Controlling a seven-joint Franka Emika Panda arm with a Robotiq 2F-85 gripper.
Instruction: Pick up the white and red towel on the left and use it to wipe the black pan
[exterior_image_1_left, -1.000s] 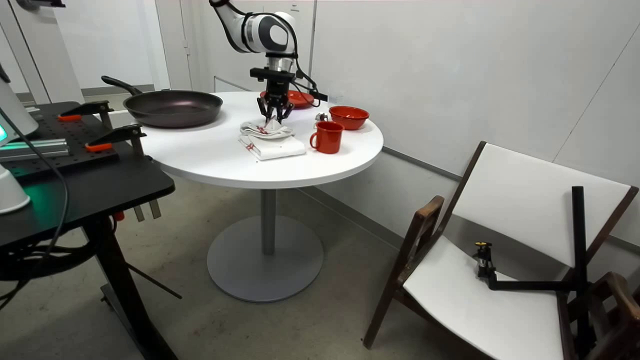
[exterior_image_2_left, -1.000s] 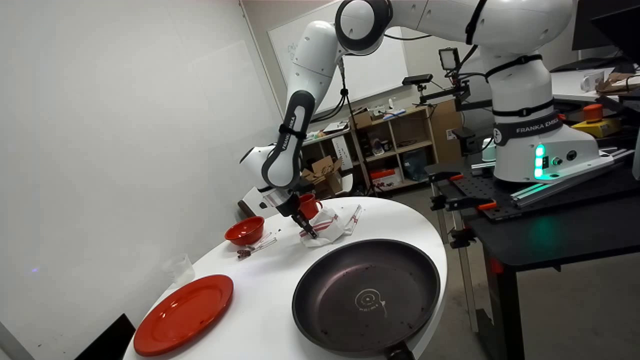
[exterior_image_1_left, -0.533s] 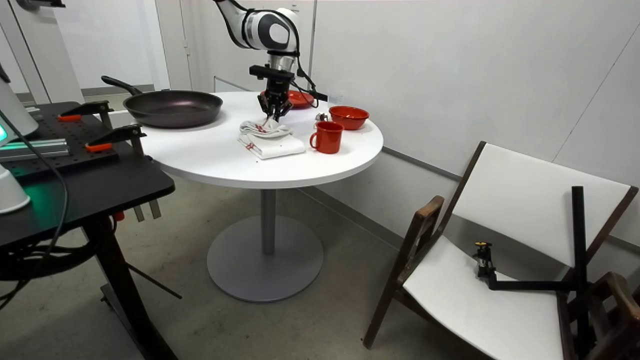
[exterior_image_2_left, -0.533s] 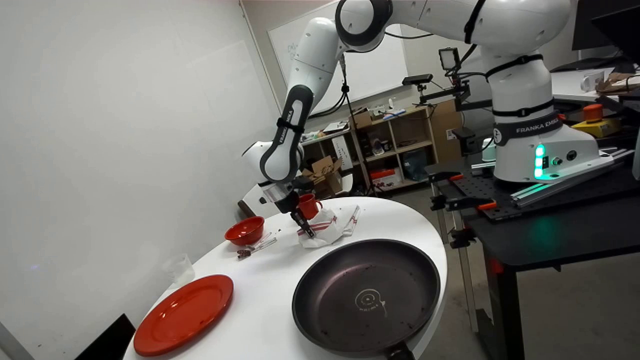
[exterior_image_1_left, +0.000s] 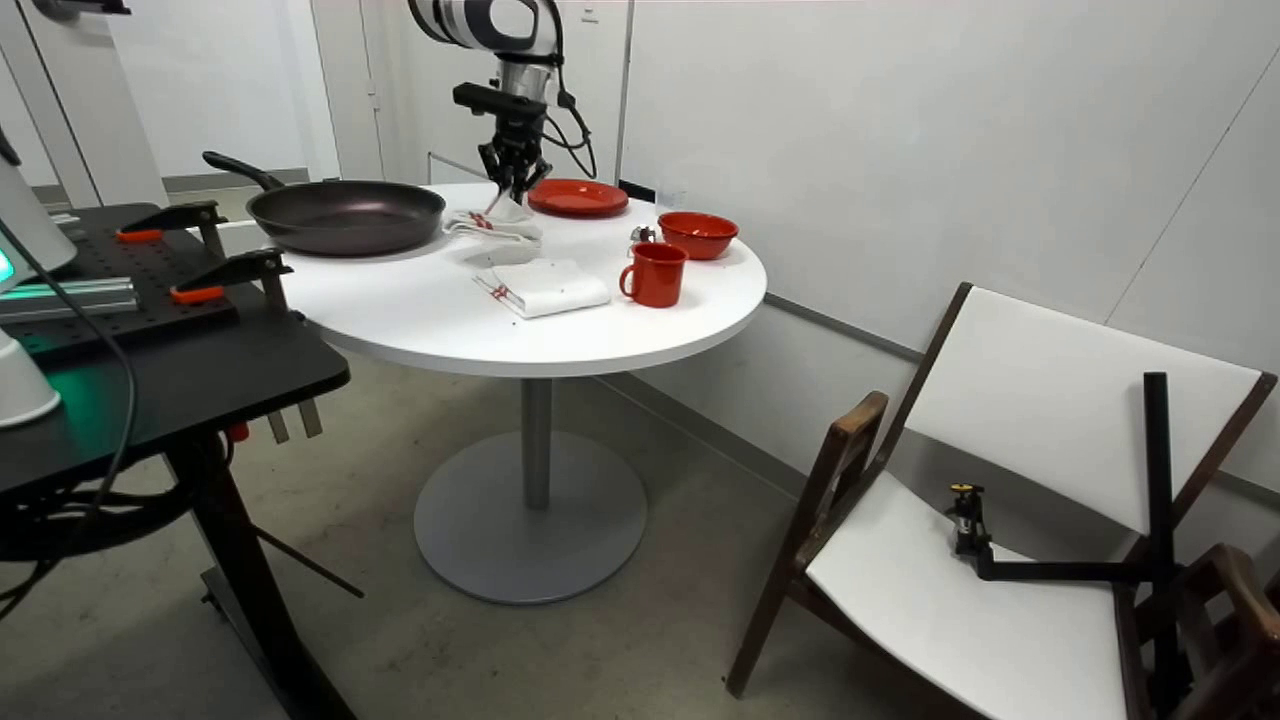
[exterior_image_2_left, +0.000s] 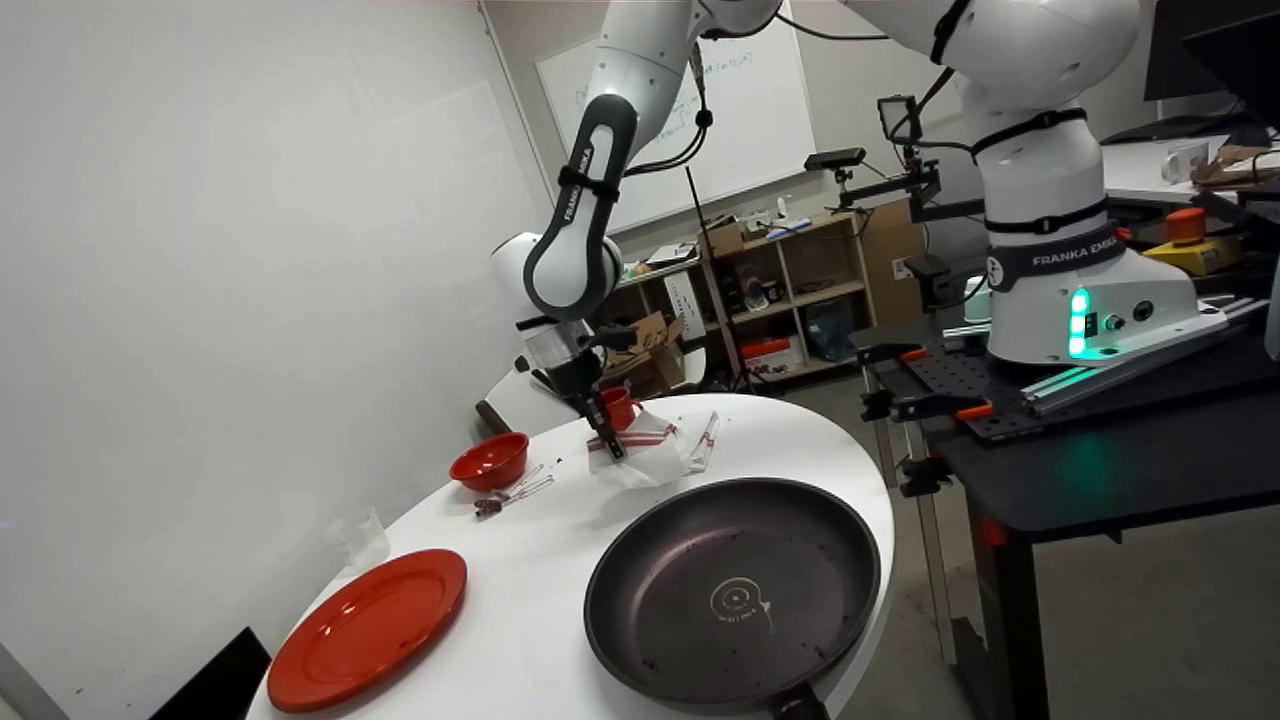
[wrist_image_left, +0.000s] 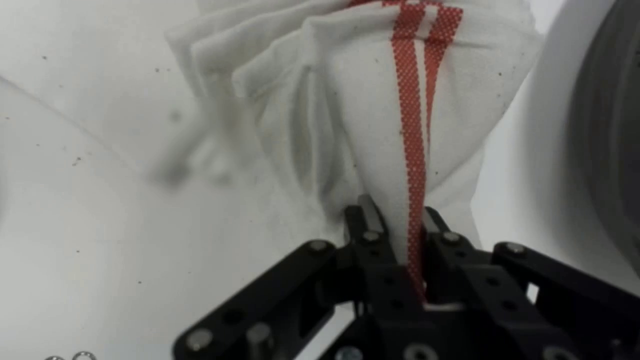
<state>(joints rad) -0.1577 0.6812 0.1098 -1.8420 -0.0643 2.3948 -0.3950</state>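
Observation:
My gripper (wrist_image_left: 397, 220) is shut on a white towel with red stripes (wrist_image_left: 370, 100); the cloth bunches up between the two fingers. In both exterior views the gripper (exterior_image_1_left: 512, 192) (exterior_image_2_left: 616, 454) holds this towel (exterior_image_1_left: 497, 228) (exterior_image_2_left: 645, 466), which appears slightly above the table with a faint shadow under it. The black pan (exterior_image_1_left: 345, 215) (exterior_image_2_left: 735, 580) stands on the table beside the towel; its edge (wrist_image_left: 607, 125) shows at the right of the wrist view. A second folded white and red towel (exterior_image_1_left: 548, 290) lies flat on the table.
A red mug (exterior_image_1_left: 656, 276), a red bowl (exterior_image_1_left: 698, 234) and a red plate (exterior_image_1_left: 578, 198) stand on the round white table (exterior_image_1_left: 440, 335). Wire utensils (exterior_image_2_left: 512, 495) lie near the bowl. A clear cup (exterior_image_2_left: 358, 540) stands by the plate. The pan's handle (exterior_image_1_left: 235, 168) points outward.
The gripper, holding the towel, has risen and moved away from the folded towel, toward the pan in an exterior view. The folded towel, mug, bowl, plate and pan have not moved.

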